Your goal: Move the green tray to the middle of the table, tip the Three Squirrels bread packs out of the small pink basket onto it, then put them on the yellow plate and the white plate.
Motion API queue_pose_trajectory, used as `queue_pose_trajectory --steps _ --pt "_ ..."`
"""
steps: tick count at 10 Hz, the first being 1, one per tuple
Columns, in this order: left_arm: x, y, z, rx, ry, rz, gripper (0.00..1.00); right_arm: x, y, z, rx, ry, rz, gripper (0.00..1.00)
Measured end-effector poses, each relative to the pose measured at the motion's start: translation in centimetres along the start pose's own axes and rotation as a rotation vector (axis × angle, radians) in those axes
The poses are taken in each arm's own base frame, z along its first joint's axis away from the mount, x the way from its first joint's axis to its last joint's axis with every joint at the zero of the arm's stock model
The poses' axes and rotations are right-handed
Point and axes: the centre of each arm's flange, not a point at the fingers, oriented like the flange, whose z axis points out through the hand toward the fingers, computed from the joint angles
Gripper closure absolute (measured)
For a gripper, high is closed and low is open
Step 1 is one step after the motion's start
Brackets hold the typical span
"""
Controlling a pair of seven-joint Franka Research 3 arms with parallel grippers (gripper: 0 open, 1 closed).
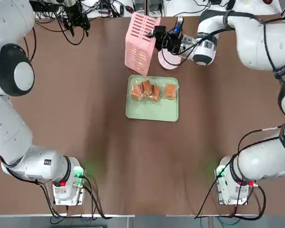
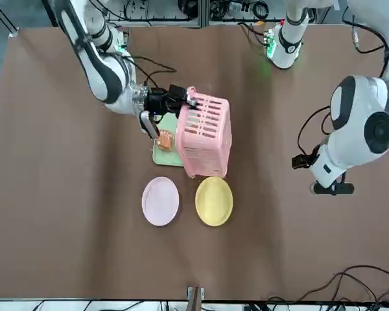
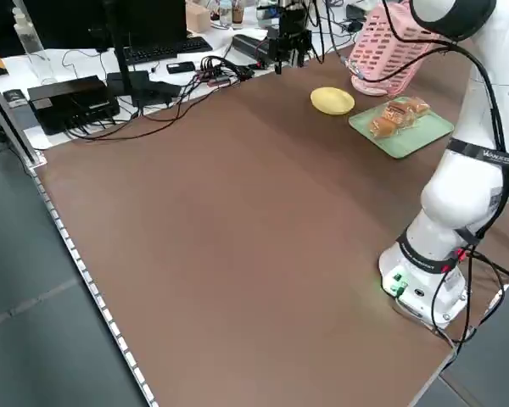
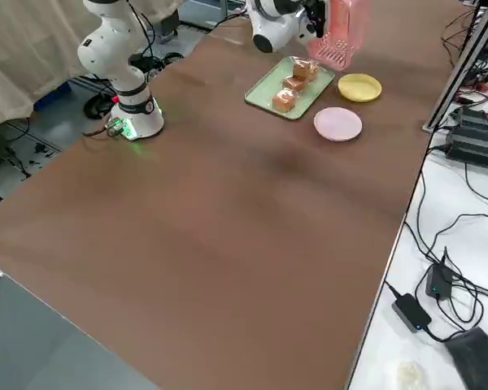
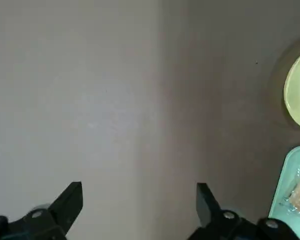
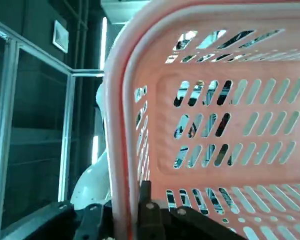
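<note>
Tipping step about done: right gripper clamped on basket rim, basket tilted at top centre of top view, looks emptied. Packs on tray, mid-counter. Left gripper wide, idle. Next: park basket, then move packs to plates.

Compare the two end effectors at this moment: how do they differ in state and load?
The right end effector is shut on the small pink basket, held tipped above the green tray. The left end effector is open, holds nothing and hangs over bare table. Both are off the table.
</note>
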Motion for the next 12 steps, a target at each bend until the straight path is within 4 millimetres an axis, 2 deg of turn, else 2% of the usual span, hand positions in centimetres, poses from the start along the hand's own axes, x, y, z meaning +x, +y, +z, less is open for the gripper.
queue_pose_trajectory --steps 2,4,7,8,9,11,12 --pt "-0.6 0.2 0.3 -0.016 -0.001 -0.003 0.0 -0.1 -1.4 -0.7 -0.062 0.027 -0.013 0.93" --pt "-1.8 0.6 -0.7 -0.071 -0.002 -0.019 0.0 0.2 -2.0 -1.8 -0.15 0.035 -0.057 0.93" --pt "-3.8 0.7 -0.3 -0.08 -0.01 -0.021 0.0 2.1 -4.4 -4.2 -0.293 -0.02 -0.09 0.93" --pt "-4.3 1.6 -0.1 -0.098 -0.011 -0.018 0.0 3.1 -5.4 -5.4 -0.334 -0.022 -0.1 0.93" --pt "-4.7 3.8 -0.3 -0.119 0.011 -0.027 0.0 4.1 -5.9 -6.8 -0.387 -0.032 -0.111 0.93" --pt "-6.2 11.4 -0.4 -0.149 0.055 -0.067 0.0 6.3 -6.7 -9.9 -0.522 -0.055 -0.122 0.93" --pt "-7.6 15.1 0.4 -0.155 0.046 -0.079 0.0 7.5 -7.2 -11.7 -0.589 -0.053 -0.123 0.93"
